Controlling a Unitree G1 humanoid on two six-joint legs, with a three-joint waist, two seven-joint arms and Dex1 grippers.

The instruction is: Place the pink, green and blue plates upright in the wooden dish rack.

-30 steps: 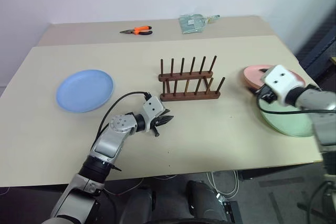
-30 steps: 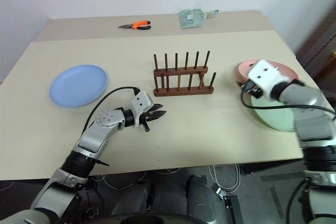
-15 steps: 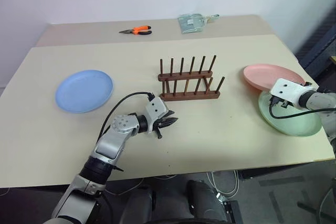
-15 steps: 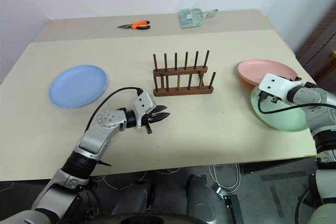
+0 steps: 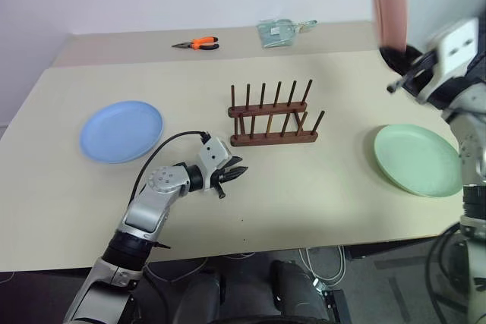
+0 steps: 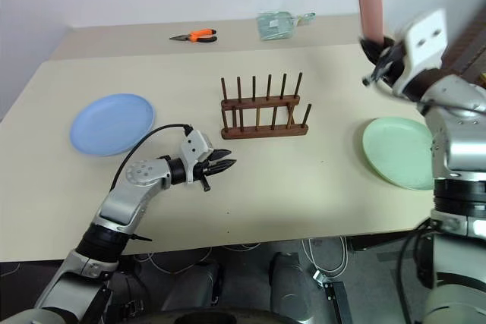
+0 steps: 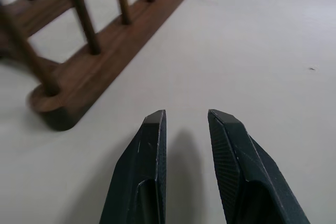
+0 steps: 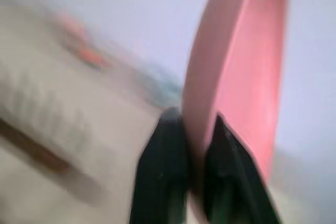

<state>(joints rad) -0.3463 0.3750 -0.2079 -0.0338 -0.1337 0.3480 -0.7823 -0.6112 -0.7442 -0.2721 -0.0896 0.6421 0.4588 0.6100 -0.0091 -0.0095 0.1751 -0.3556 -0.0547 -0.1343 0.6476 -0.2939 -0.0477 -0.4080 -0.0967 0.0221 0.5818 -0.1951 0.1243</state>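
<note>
High at the table's right, the pink plate (image 5: 389, 5) is held up on edge, and my right gripper (image 5: 398, 57) is shut on its lower rim. In the right wrist view both fingers (image 8: 164, 150) pinch that rim. Below it the green plate (image 5: 418, 161) lies flat at the right edge. Far left, the blue plate (image 5: 121, 130) rests flat too. The wooden dish rack (image 5: 275, 115) stands empty mid-table. My left gripper (image 5: 237, 173) hovers low in front of the rack's left end, open a little with nothing between its fingers (image 7: 149, 145).
Orange-handled pliers (image 5: 199, 44) and a clear plastic packet (image 5: 279, 33) lie on the raised strip at the back of the table. A black cable loops from my left wrist over the table (image 5: 319, 187).
My right gripper has shut on the pink plate's rim, lifted it off the green plate and swung it up onto its edge. The left arm has barely moved.
</note>
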